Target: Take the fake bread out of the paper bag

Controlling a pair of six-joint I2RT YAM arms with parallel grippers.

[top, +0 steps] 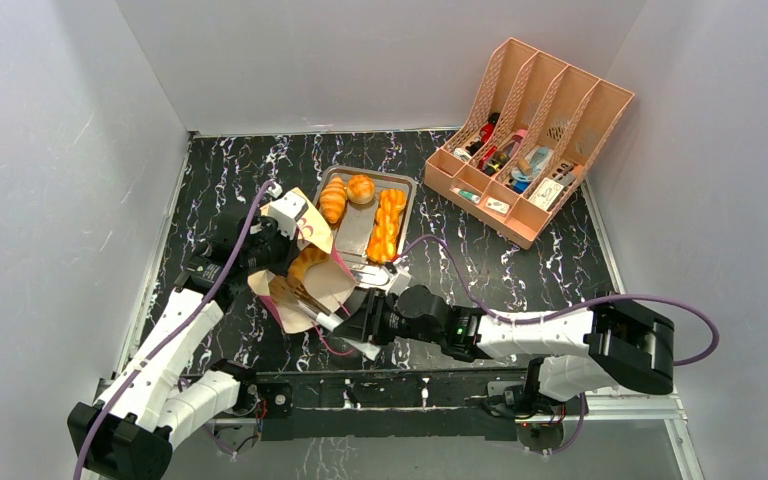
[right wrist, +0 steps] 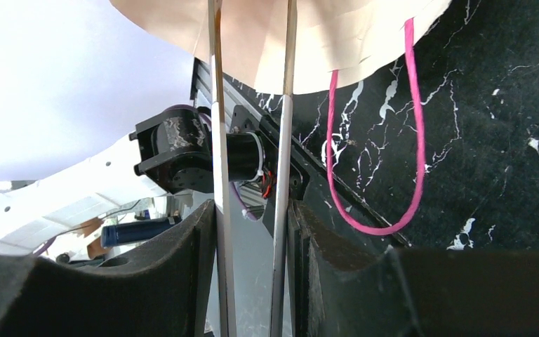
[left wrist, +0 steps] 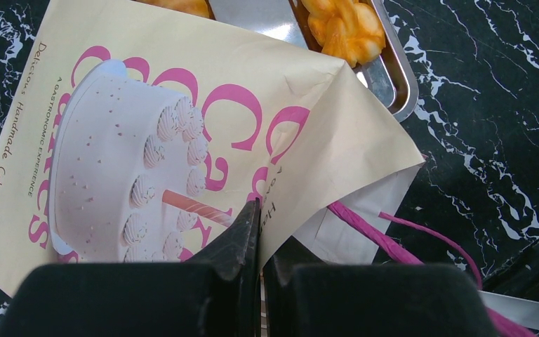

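The paper bag (top: 322, 285) lies tilted left of centre, and a golden piece of fake bread (top: 307, 262) shows inside its mouth. My left gripper (top: 295, 235) is shut on the bag's upper edge; in the left wrist view its fingertips (left wrist: 253, 217) pinch the cream panel of the paper bag (left wrist: 112, 105). My right gripper (top: 362, 322) is shut on metal tongs (top: 316, 312). In the right wrist view, the right gripper (right wrist: 251, 210) holds both tong arms (right wrist: 217, 140), which reach into the bag (right wrist: 309, 42). A croissant (top: 332, 200), a roll (top: 360, 188) and a braided loaf (top: 388, 225) lie on a steel tray (top: 355, 235).
A peach file rack (top: 530, 140) with small items stands at the back right. The bag's pink cord handle (right wrist: 372, 228) loops on the black marble table near the front rail. The tray's corner (left wrist: 396, 88) sits just beyond the bag.
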